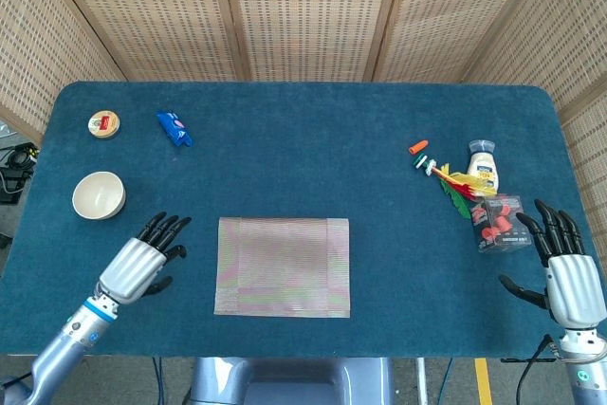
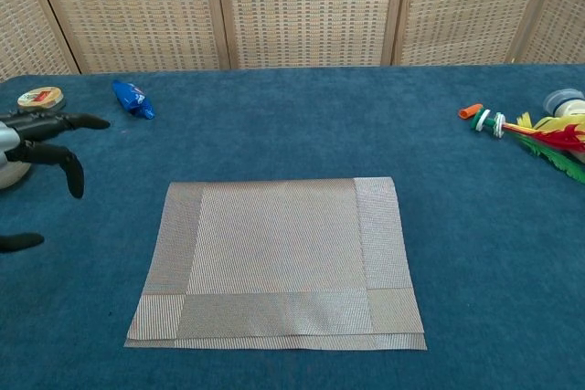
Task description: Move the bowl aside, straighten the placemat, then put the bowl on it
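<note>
One round cream ceramic bowl (image 1: 99,194) sits alone on the blue felt-covered table (image 1: 303,154), well left of one rectangular grey woven placemat (image 1: 283,266). Two silver-and-black hands hold nothing, fingers spread: the left hand (image 1: 142,259) between bowl and placemat, the right hand (image 1: 563,267) beside a clear plastic box of red parts (image 1: 499,222).

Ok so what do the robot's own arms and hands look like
Both hands, left hand and right hand, have silver-grey metal backs and black fingers. The left wrist carries a white band with a blue ring, leading to a grey forearm. A green-lit ring and a thin black cable show below the right hand.
</note>
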Robot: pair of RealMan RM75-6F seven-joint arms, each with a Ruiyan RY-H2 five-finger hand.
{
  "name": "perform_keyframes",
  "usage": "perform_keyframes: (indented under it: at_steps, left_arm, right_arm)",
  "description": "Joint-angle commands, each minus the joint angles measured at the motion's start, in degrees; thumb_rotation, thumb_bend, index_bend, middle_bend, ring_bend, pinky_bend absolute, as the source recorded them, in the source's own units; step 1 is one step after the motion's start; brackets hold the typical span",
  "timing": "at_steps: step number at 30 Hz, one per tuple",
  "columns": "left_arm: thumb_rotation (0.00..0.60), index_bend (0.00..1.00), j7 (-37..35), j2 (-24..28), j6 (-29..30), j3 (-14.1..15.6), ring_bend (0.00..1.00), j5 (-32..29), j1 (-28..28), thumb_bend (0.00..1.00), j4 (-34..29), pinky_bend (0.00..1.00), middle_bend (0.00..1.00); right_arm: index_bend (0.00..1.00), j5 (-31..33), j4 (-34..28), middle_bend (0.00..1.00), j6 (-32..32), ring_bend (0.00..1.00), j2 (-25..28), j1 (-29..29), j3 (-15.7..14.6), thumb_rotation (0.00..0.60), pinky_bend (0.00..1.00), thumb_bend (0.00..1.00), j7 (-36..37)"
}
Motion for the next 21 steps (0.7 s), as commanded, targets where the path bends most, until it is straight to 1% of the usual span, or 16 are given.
perform_keyframes:
  at_steps: [1,4,7,9,15,21]
  left_arm:
    - [0.6,0.43,1.4,-2.4,-0.9,1.0,0.0,0.8,0.7,0.26,0.6,0.0,0.0]
    - [0.6,0.44,1.9,-3.9,-1.6,1.7,0.0,1.0,0.9,0.28,0.9,0.0,0.0]
    - [0.6,0.44,2.7,-4.9,-2.4,2.3,0.0,1.5,0.9,0.32,1.1,0.0,0.0]
    - [0.6,0.47,2.8,-5.4,-3.0,2.5,0.0,1.6,0.9,0.34,1.2,0.0,0.0]
    - [0.6,0.51,4.1,-7.7,-4.6,2.7,0.0,1.2,0.9,0.34,2.9,0.0,0.0]
    - [0.6,0.51,4.8,-10.2,-6.6,2.4,0.0,0.3,0.6,0.34,5.1,0.0,0.0]
  right_arm:
    - [0.17,0.0,-0.1,0.0,0.1,0.0,0.0,0.0,0.0,0.6,0.0,0.09,0.0]
    - [0.17,0.0,-0.1,0.0,0.2,0.0,0.1,-0.1,0.0,0.6,0.0,0.09,0.0]
    - [0.17,0.0,-0.2,0.0,0.2,0.0,0.1,-0.1,0.1,0.6,0.0,0.09,0.1]
    - [0.17,-0.1,-0.2,0.0,0.3,0.0,0.1,-0.1,0.1,0.6,0.0,0.09,0.2]
    - [0.17,-0.3,-0.3,0.0,0.6,0.0,0.3,-0.2,0.1,0.6,0.0,0.09,0.5]
    - [0.17,-0.4,-0.4,0.0,0.7,0.0,0.5,-0.2,0.1,0.6,0.0,0.09,0.9]
